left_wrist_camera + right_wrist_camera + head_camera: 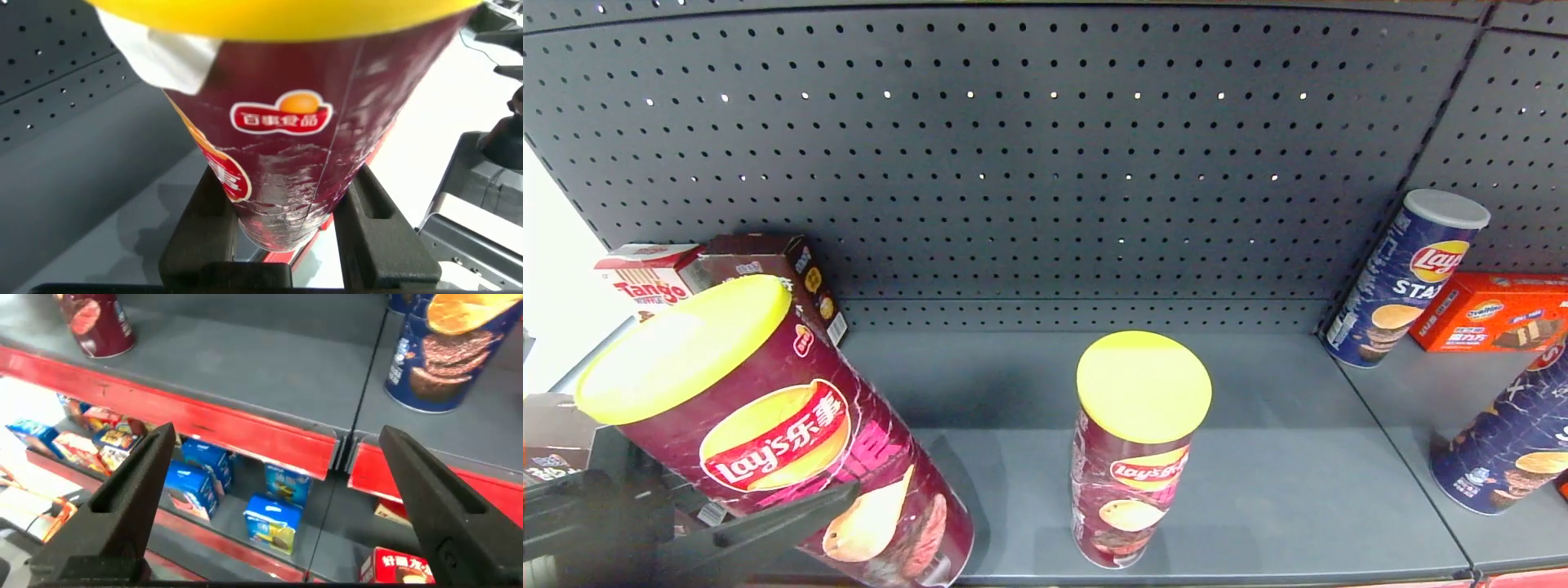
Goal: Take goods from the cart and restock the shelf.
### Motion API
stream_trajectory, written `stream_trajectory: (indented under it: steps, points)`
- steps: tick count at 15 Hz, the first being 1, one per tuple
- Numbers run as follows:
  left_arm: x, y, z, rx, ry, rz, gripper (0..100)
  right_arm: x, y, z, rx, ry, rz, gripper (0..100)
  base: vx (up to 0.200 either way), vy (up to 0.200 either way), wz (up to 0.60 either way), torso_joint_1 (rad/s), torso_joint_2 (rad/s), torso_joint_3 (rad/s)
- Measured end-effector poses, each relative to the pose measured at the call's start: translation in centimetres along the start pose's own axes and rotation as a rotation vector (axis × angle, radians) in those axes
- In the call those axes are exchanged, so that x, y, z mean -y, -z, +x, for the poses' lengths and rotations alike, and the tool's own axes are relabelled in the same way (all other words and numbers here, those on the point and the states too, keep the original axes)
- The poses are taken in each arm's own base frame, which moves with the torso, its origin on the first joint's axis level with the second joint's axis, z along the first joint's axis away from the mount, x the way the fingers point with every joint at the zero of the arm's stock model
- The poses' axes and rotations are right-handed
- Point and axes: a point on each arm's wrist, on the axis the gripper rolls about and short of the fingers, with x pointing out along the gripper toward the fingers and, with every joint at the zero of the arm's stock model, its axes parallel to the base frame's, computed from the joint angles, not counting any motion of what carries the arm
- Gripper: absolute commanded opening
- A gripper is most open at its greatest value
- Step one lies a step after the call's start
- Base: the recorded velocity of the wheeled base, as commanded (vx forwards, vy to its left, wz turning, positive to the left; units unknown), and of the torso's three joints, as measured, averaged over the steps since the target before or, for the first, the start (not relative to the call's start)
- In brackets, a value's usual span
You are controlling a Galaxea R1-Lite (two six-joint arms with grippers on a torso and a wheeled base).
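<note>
While the left gripper [288, 220] clamps the maroon chip can [792, 441] low on its body, one finger on each side, the can hangs over the left front part of the shelf [1282, 457]. It is near a matching can [1135, 457] that stands upright mid-shelf, and apart from it.

**Step in hand.** This appears to be the placing stage: the can has reached the shelf but is not yet set down. Whether its base touches the board cannot be told.

**Orientation.** The long axis is tilted. The yellow lid points up and toward the robot's left, and the base points down toward the shelf's front edge. The printed label faces the head camera.

**Next move.** It would probably call for turning the can until its axis is vertical and lowering the base flat beside the standing can. The fingers should part only once it rests steadily; released at this tilt, it could topple or roll.

**Other arm.** The right gripper [278, 457] holds nothing, its fingers spread wide, in front of the shelf's red edge strip [245, 425]. A blue can [1405, 278] stands in the next bay.
</note>
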Motion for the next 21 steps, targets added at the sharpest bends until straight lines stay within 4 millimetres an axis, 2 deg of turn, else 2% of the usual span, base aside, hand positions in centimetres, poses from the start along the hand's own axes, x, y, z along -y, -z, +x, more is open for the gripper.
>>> stream_trajectory:
  steps: [5,12,15,21]
  points:
    - [0.1,0.0,0.0,0.0,0.027,-0.001,0,-0.3,0.1,0.0,-0.007,0.126,0.003,100,0.0,0.0,0.0,0.0,0.0,0.0]
    - [-0.2,0.6,0.5,-0.033,0.028,-0.015,0,-0.3,0.1,0.0,-0.005,0.138,0.006,100,0.0,0.0,0.0,0.0,0.0,0.0]
    - [-0.4,0.1,0.9,-0.035,0.025,-0.014,0,-0.3,0.1,0.0,-0.005,0.138,0.007,100,0.0,0.0,0.0,0.0,0.0,0.0]
    - [-2.6,-2.9,3.5,-0.037,-0.076,-0.002,0,-0.3,0.1,0.0,-0.005,0.137,0.006,100,0.0,0.0,0.0,0.0,0.0,0.0]
